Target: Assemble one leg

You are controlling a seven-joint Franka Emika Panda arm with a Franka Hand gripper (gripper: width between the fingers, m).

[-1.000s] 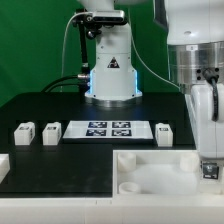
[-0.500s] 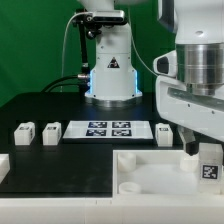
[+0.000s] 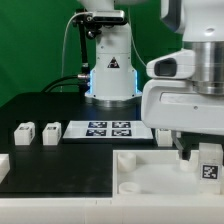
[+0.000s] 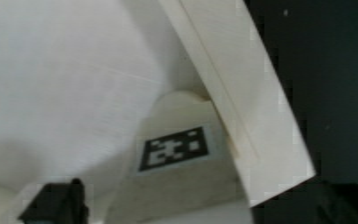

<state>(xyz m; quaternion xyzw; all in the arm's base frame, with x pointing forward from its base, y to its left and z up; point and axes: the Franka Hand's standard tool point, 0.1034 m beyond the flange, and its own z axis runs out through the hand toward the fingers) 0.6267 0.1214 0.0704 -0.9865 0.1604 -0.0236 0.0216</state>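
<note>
The black counter has open room at the exterior view's left. The big white tray sits at its front edge. The claw hangs over the tray's rim; it is spread. Two legs stand far from it.

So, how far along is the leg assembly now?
Nothing looks attached yet. In hand: the claw is at a tagged leg by the white tray-like part; it is open and does not grip it. Left: fixing that leg. Three spare legs lie loose beside the marker board.
</note>
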